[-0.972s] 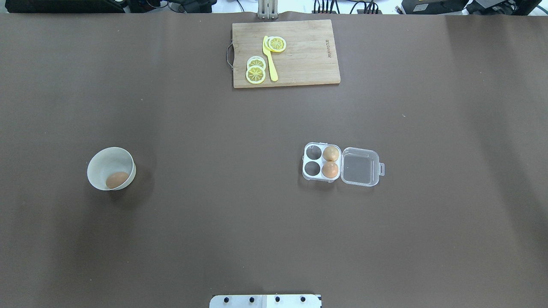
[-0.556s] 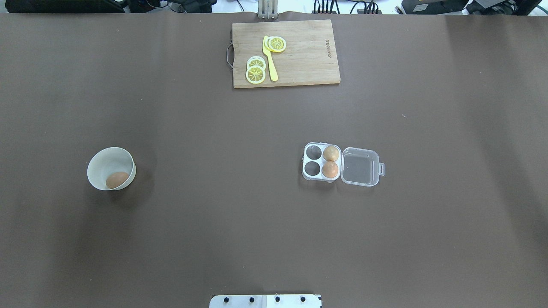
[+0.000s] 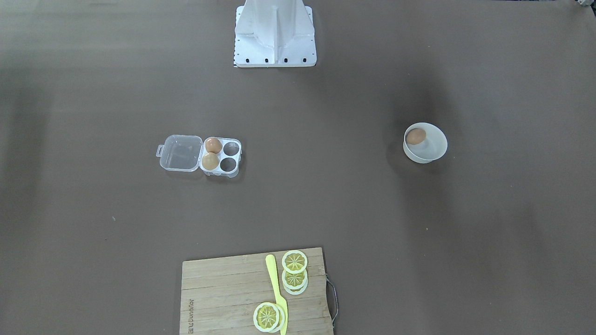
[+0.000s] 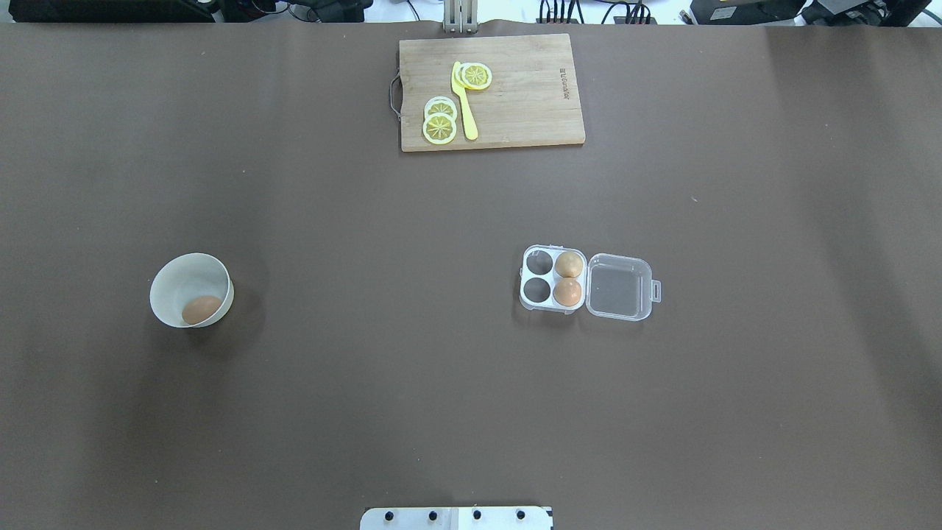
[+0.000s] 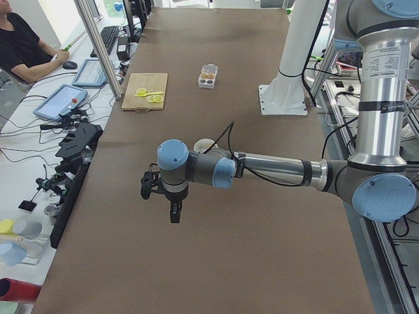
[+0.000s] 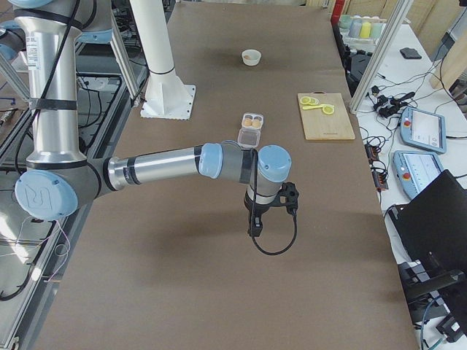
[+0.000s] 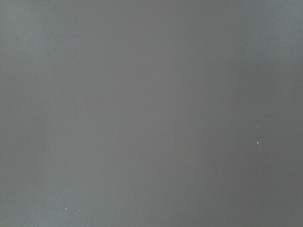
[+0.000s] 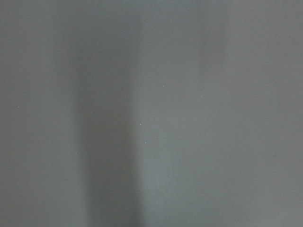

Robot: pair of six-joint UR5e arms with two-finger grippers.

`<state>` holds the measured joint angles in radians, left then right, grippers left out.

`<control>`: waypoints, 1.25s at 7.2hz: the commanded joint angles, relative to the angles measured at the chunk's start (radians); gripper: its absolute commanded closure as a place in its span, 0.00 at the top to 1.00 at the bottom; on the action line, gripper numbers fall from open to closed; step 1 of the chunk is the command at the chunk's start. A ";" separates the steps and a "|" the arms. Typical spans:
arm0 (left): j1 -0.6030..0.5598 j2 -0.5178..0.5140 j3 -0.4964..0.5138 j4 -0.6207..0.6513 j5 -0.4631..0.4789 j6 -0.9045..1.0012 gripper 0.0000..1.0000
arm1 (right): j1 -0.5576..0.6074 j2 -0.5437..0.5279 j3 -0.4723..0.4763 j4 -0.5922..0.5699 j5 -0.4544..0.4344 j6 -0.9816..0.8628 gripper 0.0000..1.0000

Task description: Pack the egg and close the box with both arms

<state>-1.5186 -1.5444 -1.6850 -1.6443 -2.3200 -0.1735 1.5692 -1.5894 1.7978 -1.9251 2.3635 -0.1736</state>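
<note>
A long table (image 4: 471,412) under a dull brown cover fills the middle of the room, lit evenly from above, with broad soft shadows lying in bands across it. Along its far side from the robot runs a white bench (image 5: 29,190) strewn with black cables. On it lie a tablet with a red button (image 5: 63,101), a keyboard (image 5: 108,38) and a mouse (image 5: 70,65), and a person in a black shirt (image 5: 23,46) sits there. A slanting metal post (image 5: 98,46) rises between bench and table. Plastic cups (image 5: 13,239) stand at the bench's near end in the exterior left view; in the exterior right view it carries a dark screen (image 6: 434,226) and pastel cups (image 6: 361,28)
</note>
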 commanded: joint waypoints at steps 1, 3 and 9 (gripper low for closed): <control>0.000 0.004 -0.004 -0.006 0.002 0.005 0.98 | 0.000 0.000 0.000 0.000 -0.001 0.000 1.00; 0.000 0.001 -0.002 -0.006 0.002 0.002 0.98 | 0.000 0.000 0.000 0.000 -0.001 -0.001 1.00; 0.005 -0.032 -0.010 0.007 0.007 -0.026 0.98 | 0.000 -0.001 0.041 0.000 -0.010 0.000 1.00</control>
<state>-1.5162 -1.5620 -1.6924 -1.6400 -2.3147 -0.1897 1.5693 -1.5907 1.8335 -1.9251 2.3540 -0.1735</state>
